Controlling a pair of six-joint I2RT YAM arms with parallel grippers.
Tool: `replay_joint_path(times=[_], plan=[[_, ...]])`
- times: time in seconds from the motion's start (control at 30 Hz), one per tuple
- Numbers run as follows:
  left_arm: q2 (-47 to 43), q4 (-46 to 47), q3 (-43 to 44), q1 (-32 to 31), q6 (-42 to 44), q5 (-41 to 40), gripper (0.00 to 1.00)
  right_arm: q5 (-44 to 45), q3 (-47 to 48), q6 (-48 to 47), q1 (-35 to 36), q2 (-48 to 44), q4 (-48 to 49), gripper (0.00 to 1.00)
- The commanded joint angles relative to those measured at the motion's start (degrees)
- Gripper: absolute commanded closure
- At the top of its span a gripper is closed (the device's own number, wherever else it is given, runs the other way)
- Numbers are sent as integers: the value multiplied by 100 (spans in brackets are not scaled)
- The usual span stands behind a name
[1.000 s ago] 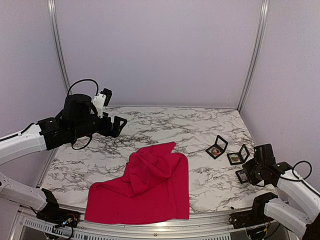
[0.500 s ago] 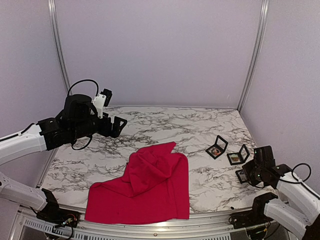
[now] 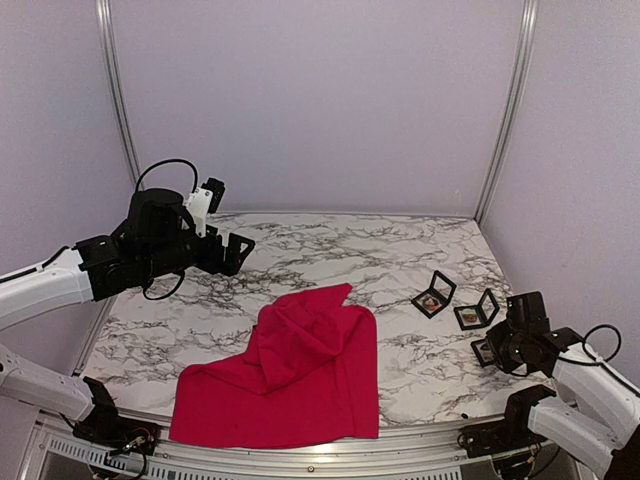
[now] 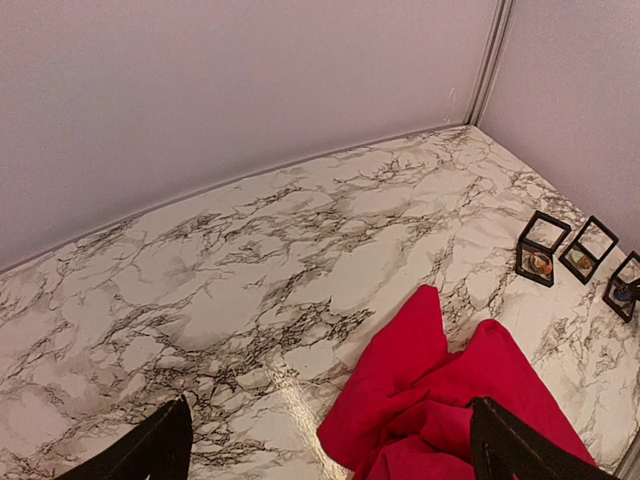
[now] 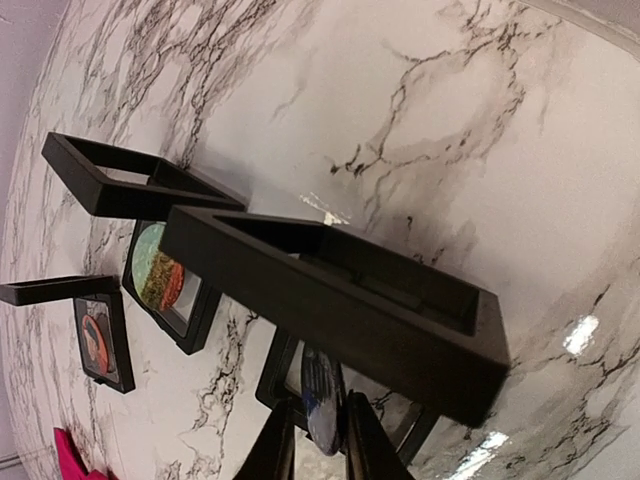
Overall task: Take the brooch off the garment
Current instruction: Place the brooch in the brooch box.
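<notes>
The right fingers (image 5: 282, 448) are opening slightly around a small bluish disc, probably the brooch (image 5: 320, 395). They are letting go of it, tilted, in the base of an open black case (image 5: 330, 290) at the right of the bench (image 3: 330, 245). The garment (image 3: 290, 375) is lying crumpled centre-near, well apart from it. The left fingers (image 3: 236, 250) are hovering over the far left, spread wide and gripping nothing.

The step looks like stowing. Advice: finish releasing the disc, then lift clear of the raised lid.

The brooch's face and pin are not showing. The lid is hiding most of the case base. The top view is too small to confirm the release.
</notes>
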Motion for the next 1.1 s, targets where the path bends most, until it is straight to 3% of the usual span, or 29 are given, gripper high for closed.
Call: replay_joint_path(times=[0.0,0.17,0.37,0.63,0.9,1.07], plan=[[50,0,-60,31,-43,78,1,96,202,-21,-50,91,-275,82],[61,7,-53,31,-48,87,1,36,292,-104,-50,165,-398,79],[81,7,-51,31,-45,100,1,-27,357,-205,-55,303,-467,66],[92,7,-51,31,-43,120,1,-96,431,-377,-50,400,-473,59],[84,-2,-34,31,-42,158,1,-229,740,-693,-50,494,-567,32],[76,-20,-28,31,-40,142,1,-358,923,-846,-49,635,-588,5]])
